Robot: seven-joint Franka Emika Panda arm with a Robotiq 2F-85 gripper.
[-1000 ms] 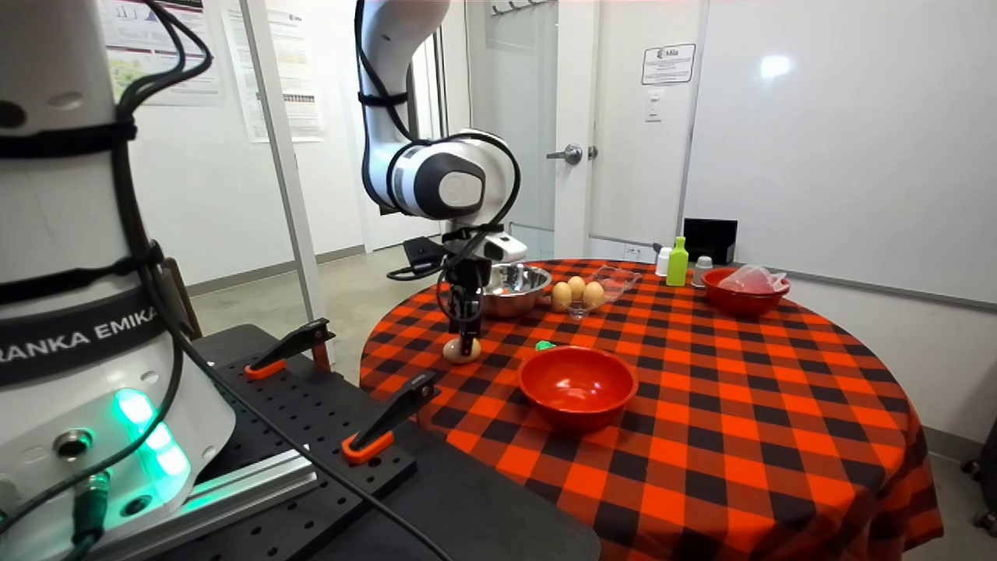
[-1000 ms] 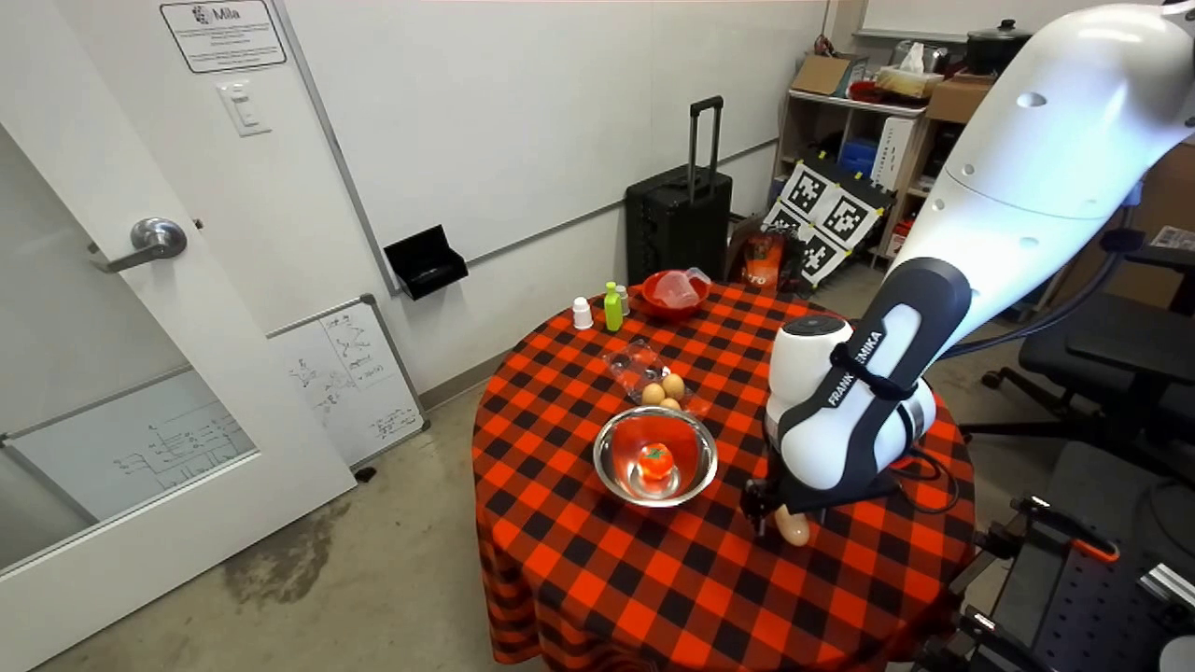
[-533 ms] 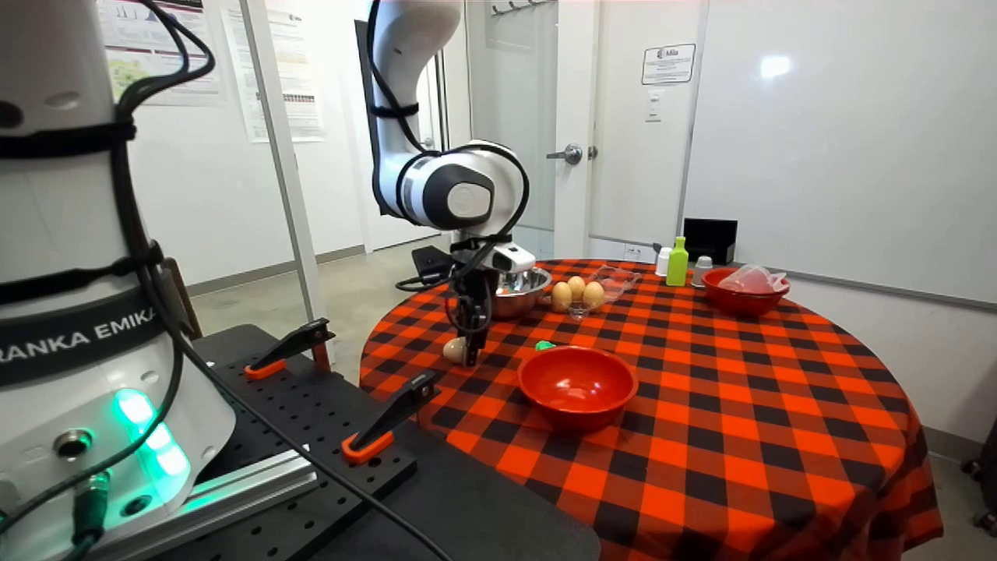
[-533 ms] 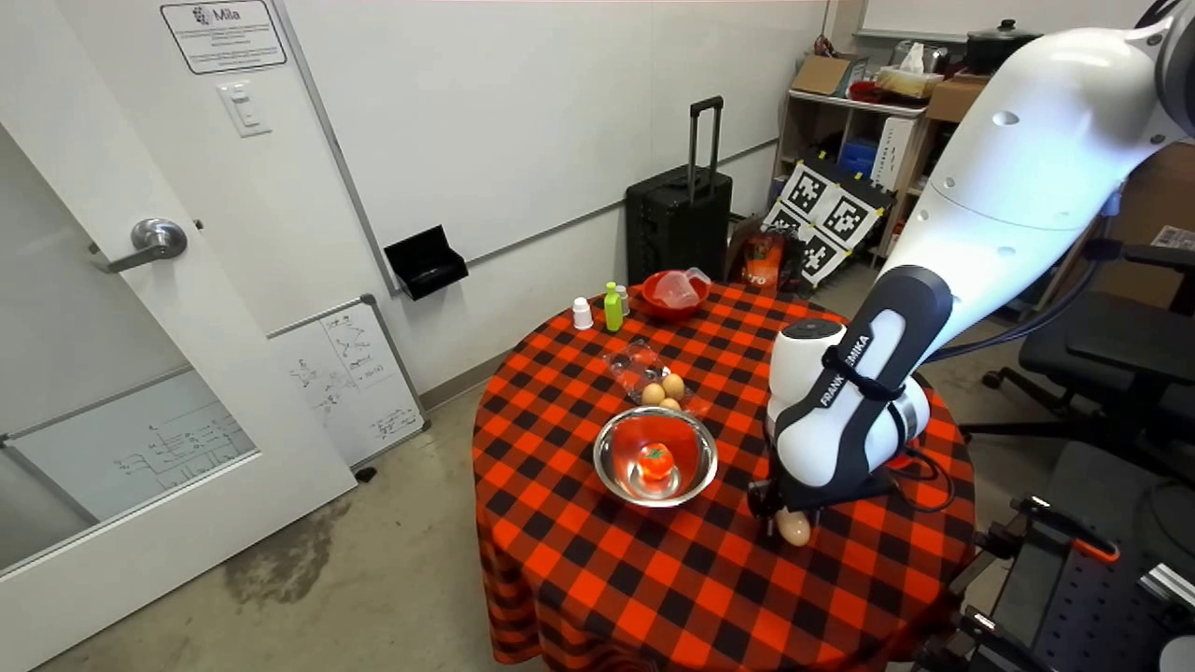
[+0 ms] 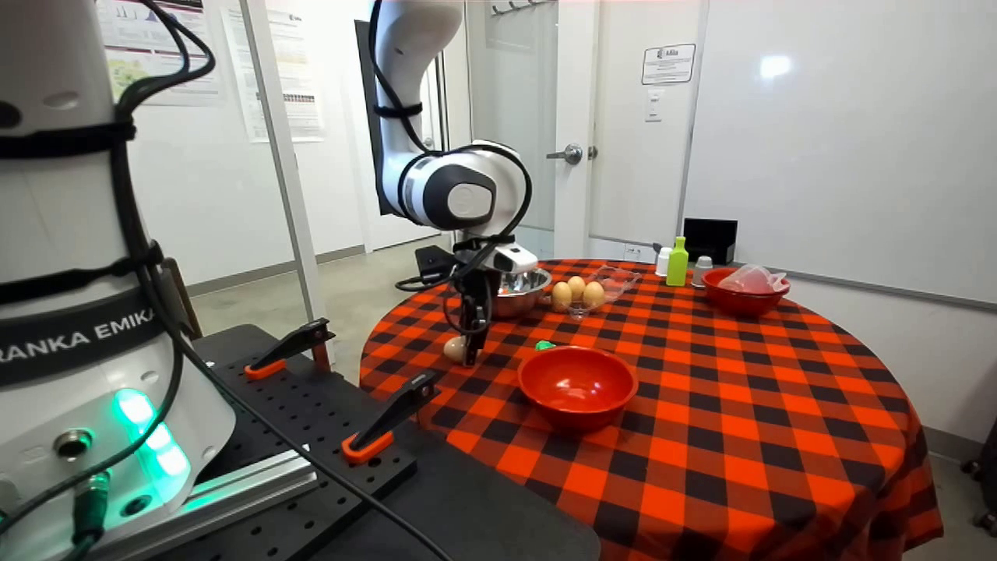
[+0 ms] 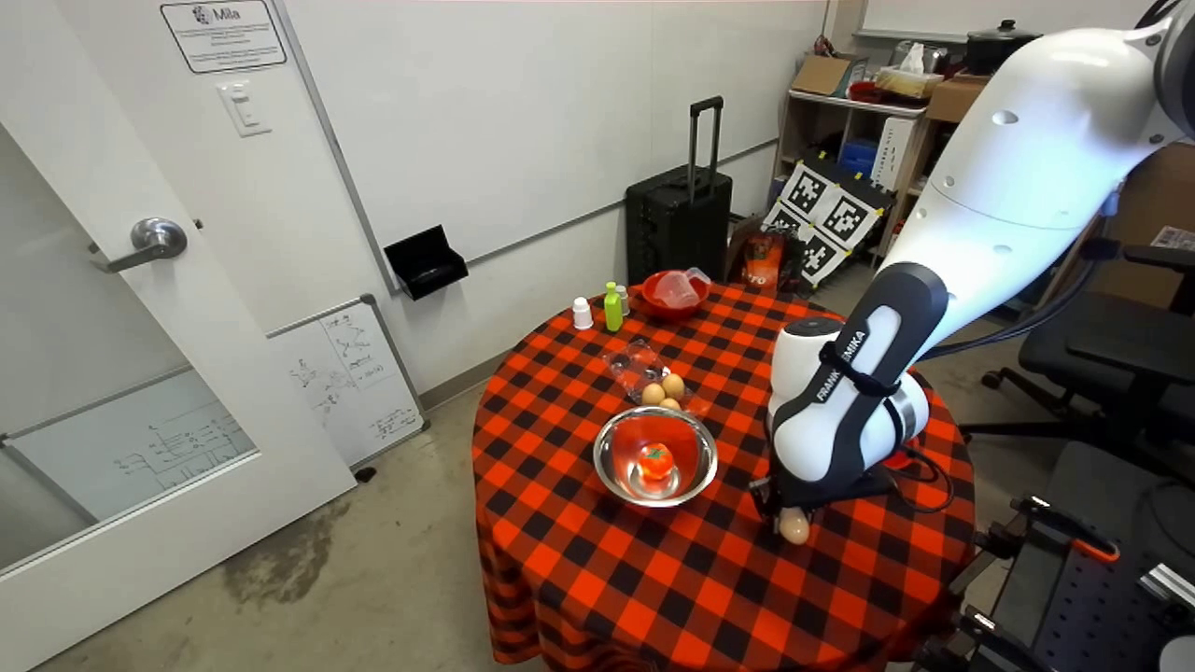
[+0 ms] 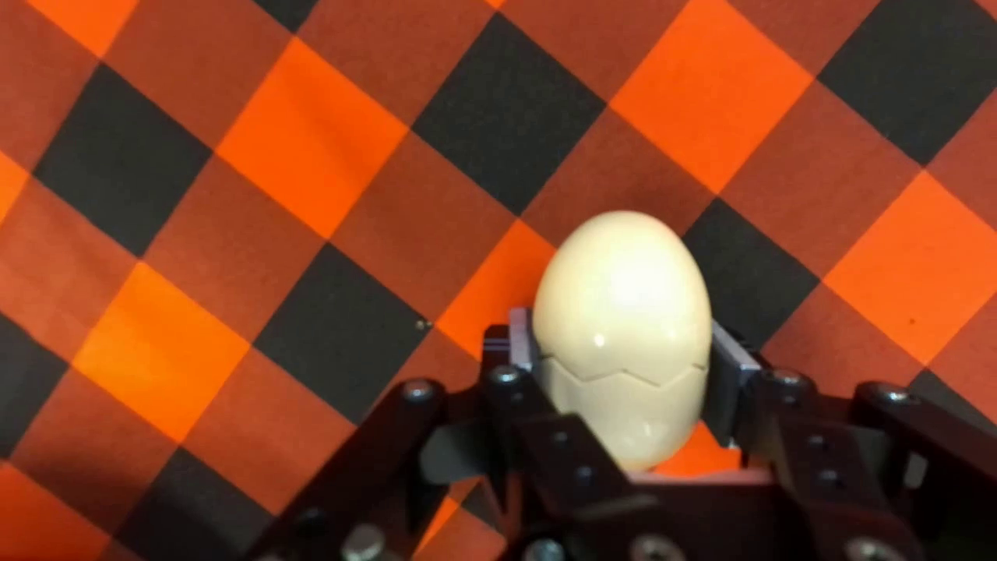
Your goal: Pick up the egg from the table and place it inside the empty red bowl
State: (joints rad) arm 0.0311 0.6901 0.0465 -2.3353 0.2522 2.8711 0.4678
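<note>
Lower than it was 1 second ago, the white robot arm [image 6: 980, 224] with black joint covers has also slid slightly sideways, and its black metal claw [image 7: 623, 354] has narrowed its gap. Beneath it spreads the round desk [image 5: 701, 421], draped in red-and-black checked cloth [image 5: 779, 374]. From where I stand, the bowls come next: a wide, glossy orange-red bowl [image 5: 578, 413], upright, with light glinting inside; a shiny round steel bowl [image 6: 611, 457]; and at the far side a smaller, darker red bowl [image 5: 744, 301] holding some clear plastic thing [image 5: 752, 278] I can't quite make out. Near the steel bowl lies a clear, moulded plastic carton [image 5: 619, 278]. Then there's a slim lime-green bottle [image 5: 677, 265] flanked by 2 small pale containers [image 6: 582, 314]. A round red tomato [image 6: 655, 462] with a green top sits in the steel bowl, and 3 smooth orange-tan eggs [image 5: 576, 287] cluster at the carton's end. Last is the small, glossy, pale beige oval egg [image 7: 623, 312], crossed by a jagged seam. It rests on the cloth beneath the arm's wrist, apart from the orange-red bowl. The claw is parted only as wide as the egg, a flat grey pad [image 7: 520, 339] against each side: it has hold of it.
</note>
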